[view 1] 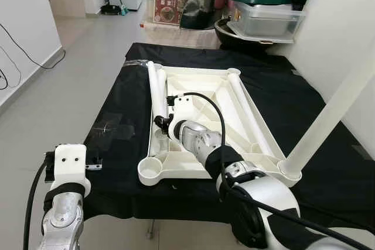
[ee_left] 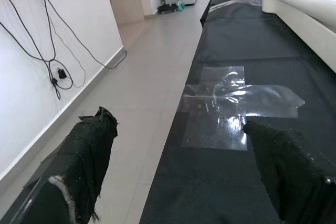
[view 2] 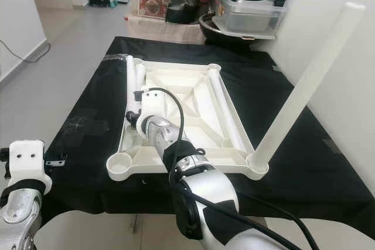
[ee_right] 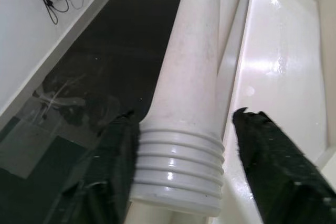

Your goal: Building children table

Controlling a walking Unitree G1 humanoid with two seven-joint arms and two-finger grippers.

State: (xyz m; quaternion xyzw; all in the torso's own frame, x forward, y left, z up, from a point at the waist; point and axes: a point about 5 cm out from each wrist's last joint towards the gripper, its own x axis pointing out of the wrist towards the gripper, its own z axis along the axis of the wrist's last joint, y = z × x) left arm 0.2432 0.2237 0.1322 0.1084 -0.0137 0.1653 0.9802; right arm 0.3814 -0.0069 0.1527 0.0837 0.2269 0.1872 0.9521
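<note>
Nearest the camera, the left gripper (ee_left: 178, 166) hovered with its two black fingers (ee_left: 84, 166) spread wide over the near left edge of the black-covered work surface (view 1: 117, 127), holding nothing, above a patch of clear tape (ee_left: 231, 103). Open tiled floor (view 1: 64, 80) ran alongside that edge toward a white wall (ee_left: 47, 51) hung with loose cables (ee_left: 52, 51).

Farther in, the right gripper (ee_right: 181, 156) reached across the upturned white children's tabletop (view 1: 205, 121), which lay near the middle of the black cloth. Its fingers (ee_right: 273, 166) stood apart on either side of the threaded end of a loose white table leg (ee_right: 189, 93); whether they touched it could not be told. That leg lay along the tabletop's left rim, beside a second leg (view 1: 162, 86). Another leg (view 1: 249, 118) lay along the right rim. At the near right corner, one leg (view 2: 304, 86) stood fitted in its socket, tilting up toward the right wall.

Beyond the far edge, stacked boxes and a lidded bin (view 1: 261, 10) stood crowded together.
</note>
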